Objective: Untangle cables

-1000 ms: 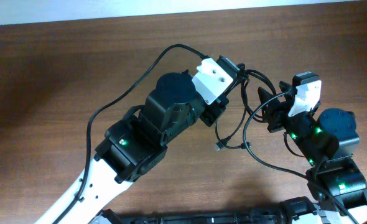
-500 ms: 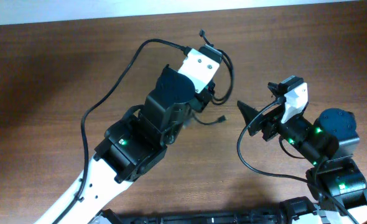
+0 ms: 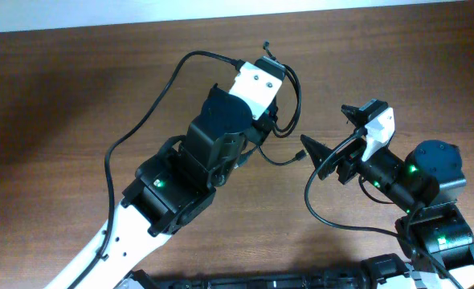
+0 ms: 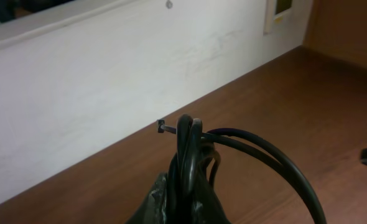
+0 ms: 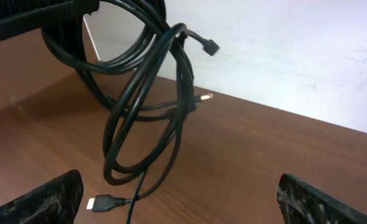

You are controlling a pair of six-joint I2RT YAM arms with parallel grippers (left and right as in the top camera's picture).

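Progress is slight: my left gripper (image 4: pixel 185 190), clamped tight, holds the thin black plug-ended cables (image 5: pixel 147 112) as one bundle hanging over the brown wooden table (image 5: pixel 252 162), their loops crossed and threaded through each other. My right gripper (image 5: pixel 190 199) gapes wide and empty just beside them. No cord hangs free; nearly all the separating is left, I judge.

The thin black cables (image 5: pixel 185 81) loop past the right wrist view's top edge; the left gripper (image 4: pixel 182 193) is blurred, cropped at the top left.
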